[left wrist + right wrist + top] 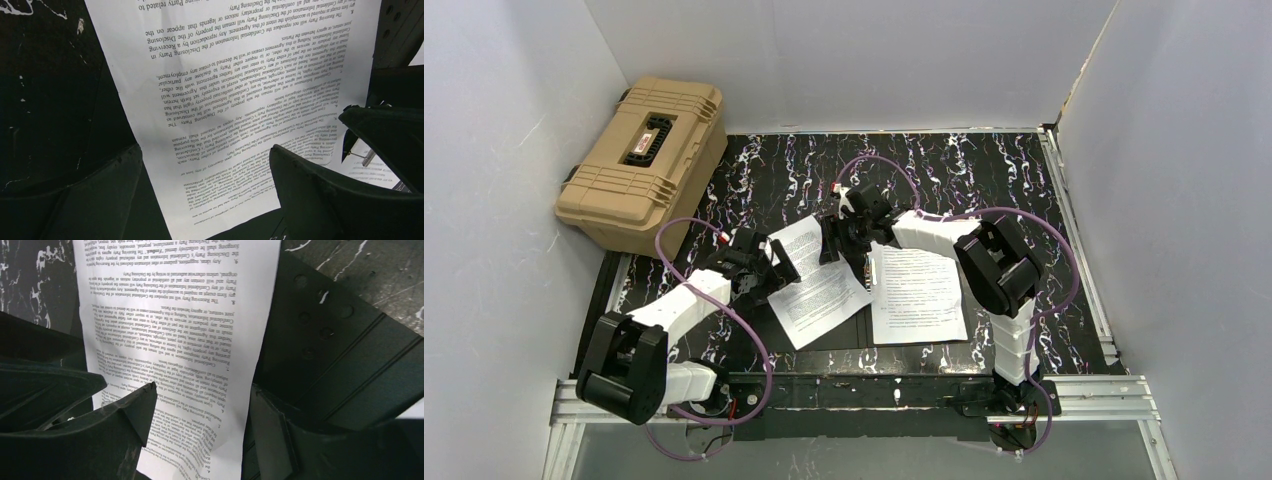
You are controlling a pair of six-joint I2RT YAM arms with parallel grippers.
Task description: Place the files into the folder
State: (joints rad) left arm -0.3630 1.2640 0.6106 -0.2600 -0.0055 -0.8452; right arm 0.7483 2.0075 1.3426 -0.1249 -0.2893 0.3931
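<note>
A white printed sheet of the files [816,282] lies tilted on the open black folder between both grippers. My left gripper [774,268] is open over its left edge; in the left wrist view the sheet [240,100] runs between the spread fingers of the left gripper [205,165]. My right gripper [836,240] is open at the sheet's far right corner, and the sheet [175,330] passes under the right gripper [202,400]. The folder's black inside with a row of dots [325,340] lies just right of the sheet. A second white printed rectangle [916,292] lies further right; whether it is a sheet or the folder's cover I cannot tell.
A tan ribbed hard case [644,160] stands at the far left corner. White walls close in the left, back and right sides. A metal rail [864,395] runs along the near edge by the arm bases.
</note>
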